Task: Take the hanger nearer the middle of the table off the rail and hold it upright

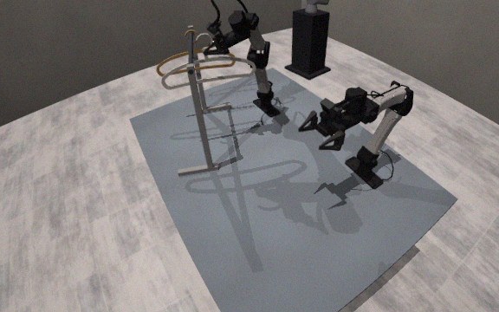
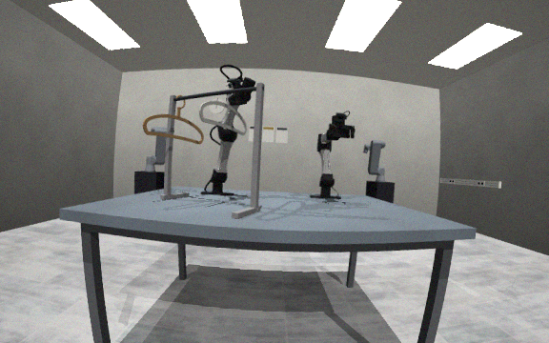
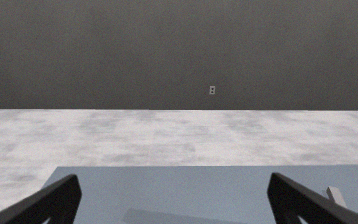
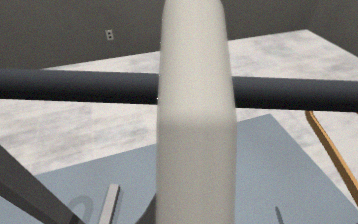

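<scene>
The right hand [image 1: 206, 52] [image 2: 237, 95] [image 4: 195, 150] is closed on the white hanger [image 1: 167, 84] [image 2: 242, 129] [image 4: 195, 100], tilted near the rail [image 1: 191, 48] [image 2: 208, 93] [image 4: 70, 86] above the worktop [image 1: 319, 260] [image 2: 303, 233] [image 3: 180, 190] [image 4: 280, 165]; I cannot tell whether its hook is clear. The orange hanger [image 1: 159, 67] [image 2: 174, 138] [image 4: 340, 161] hangs on the rail. The left hand [image 1: 310, 139] [image 2: 351, 133] [image 3: 174, 183] is open, apart from the rack.

The right end effector [image 1: 208, 52] [image 2: 233, 90] [image 4: 152, 207] is raised high, clamped nearly shut; the left end effector [image 1: 310, 139] [image 2: 351, 133] [image 3: 174, 183] gapes wide, lower.

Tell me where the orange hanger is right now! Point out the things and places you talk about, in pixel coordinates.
In the exterior view, the orange wooden-looking hanger [image 1: 165, 63] [image 2: 173, 117] [image 4: 341, 162] hangs on the picture's left, from the dark rail [image 2: 208, 93] [image 4: 70, 86] beside the rack's left-hand grey post [image 2: 169, 157].
</scene>
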{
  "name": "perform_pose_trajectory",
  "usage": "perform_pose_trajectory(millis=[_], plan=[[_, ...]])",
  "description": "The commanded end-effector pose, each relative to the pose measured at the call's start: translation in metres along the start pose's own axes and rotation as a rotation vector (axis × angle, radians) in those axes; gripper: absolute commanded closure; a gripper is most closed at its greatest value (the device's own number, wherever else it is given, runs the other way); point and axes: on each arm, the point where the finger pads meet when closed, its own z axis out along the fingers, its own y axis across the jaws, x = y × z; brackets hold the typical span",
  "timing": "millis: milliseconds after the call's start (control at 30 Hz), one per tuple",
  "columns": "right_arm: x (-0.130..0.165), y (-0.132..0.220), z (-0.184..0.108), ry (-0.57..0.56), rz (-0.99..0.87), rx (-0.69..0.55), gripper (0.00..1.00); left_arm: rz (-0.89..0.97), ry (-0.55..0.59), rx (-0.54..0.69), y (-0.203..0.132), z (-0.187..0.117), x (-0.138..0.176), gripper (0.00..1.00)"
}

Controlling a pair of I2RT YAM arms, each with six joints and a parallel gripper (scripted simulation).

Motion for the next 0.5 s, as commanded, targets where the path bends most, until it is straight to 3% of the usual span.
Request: perform_pose_trajectory(millis=[0, 467], plan=[[-0.0104, -0.0194, -0.0220, -0.034, 0.055, 0.015, 0.99, -0.001, -0.015, 0.001, -0.0003, -0.0013, -0.0056, 0.00], [-0.0030, -0.0120, -0.0130, -0.012, 0.023, 0.025, 0.99, -0.001, -0.015, 0.001, -0.0003, -0.0013, -0.0056, 0.00]])
